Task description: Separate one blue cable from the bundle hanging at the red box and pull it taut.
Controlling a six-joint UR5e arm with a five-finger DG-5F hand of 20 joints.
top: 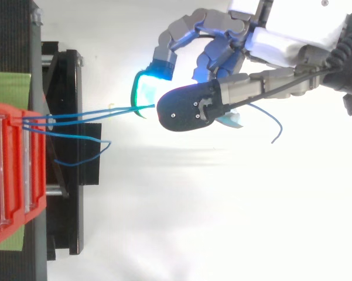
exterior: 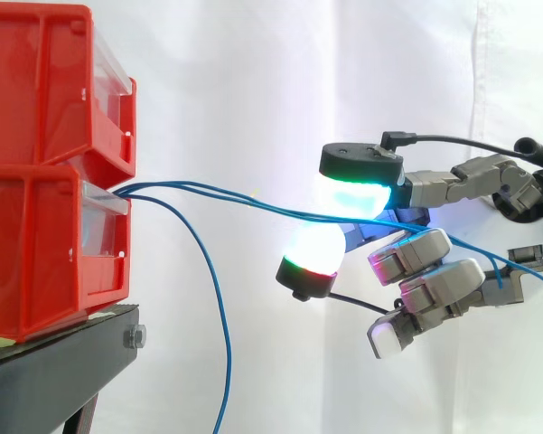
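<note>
Two stacked red bins (exterior: 45, 163) sit at the left on a black stand (exterior: 54, 380), in front of a white curtain (exterior: 253, 90). A bundle of blue cables (top: 94, 113) comes out of the gap between the bins.

In the side view the hand (exterior: 434, 271) enters from the right, well apart from the bins. Two fingers (exterior: 352, 194) end in glowing pads, one cyan-green above and one white-red below, and these are closed together, pinching the blue cables. Two strands run nearly level, with slight slack, from the bins into that pinch. It is hard to tell whether both strands are held or only one. The other fingers are curled beneath, holding nothing. A third strand (exterior: 221, 307) hangs down in a long curve and is cut off at the bottom edge. Past the pinch, cable runs behind the curled fingers to the right edge.

From above, the hand (top: 190, 109) covers the pinch point itself. This view adds a loose cable end (top: 275, 126) trailing behind the fingers, the third strand looping back over the stand, and green tape (top: 9, 88) beside the bins.

Open white space lies between stand and hand.
</note>
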